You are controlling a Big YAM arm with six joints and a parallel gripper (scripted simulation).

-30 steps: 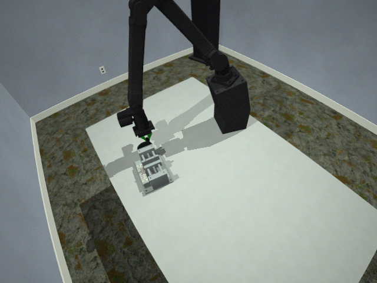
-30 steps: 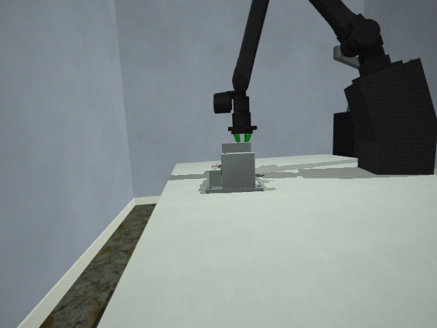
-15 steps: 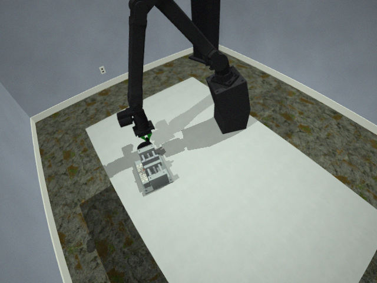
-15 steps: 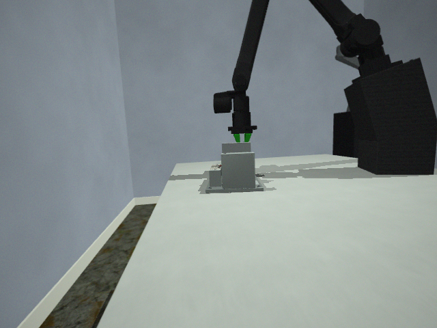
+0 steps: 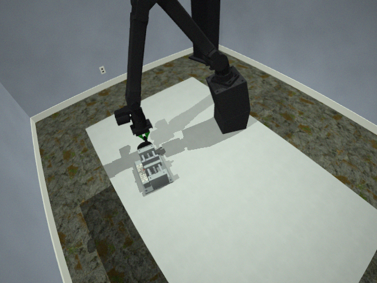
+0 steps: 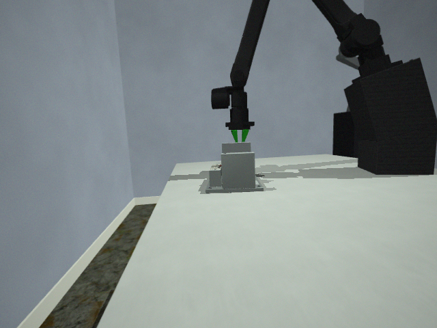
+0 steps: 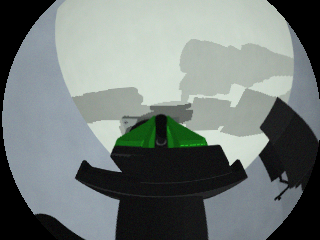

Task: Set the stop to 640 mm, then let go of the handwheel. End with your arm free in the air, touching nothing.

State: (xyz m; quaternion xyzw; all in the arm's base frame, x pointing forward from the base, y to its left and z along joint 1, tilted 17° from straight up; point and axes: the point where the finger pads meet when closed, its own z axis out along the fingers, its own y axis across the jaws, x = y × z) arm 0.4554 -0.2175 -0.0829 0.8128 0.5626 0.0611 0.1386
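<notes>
A small grey stop fixture (image 5: 152, 170) stands on a base plate at the left part of the white table; it also shows in the exterior view (image 6: 237, 169). A scale strip with marks (image 5: 139, 173) runs along its left side. A dark handwheel (image 5: 144, 145) sits at the fixture's far end. My gripper (image 5: 144, 137) with green fingers points straight down and is shut on the handwheel's top edge. In the exterior view the fingers (image 6: 240, 137) reach down behind the grey block, which hides the wheel. In the wrist view the green fingers stand close together.
The arm's black base block (image 5: 231, 103) stands at the table's far side, right of the fixture. The table's left edge (image 6: 141, 247) drops to a mottled floor. A pale wall kerb rings the floor.
</notes>
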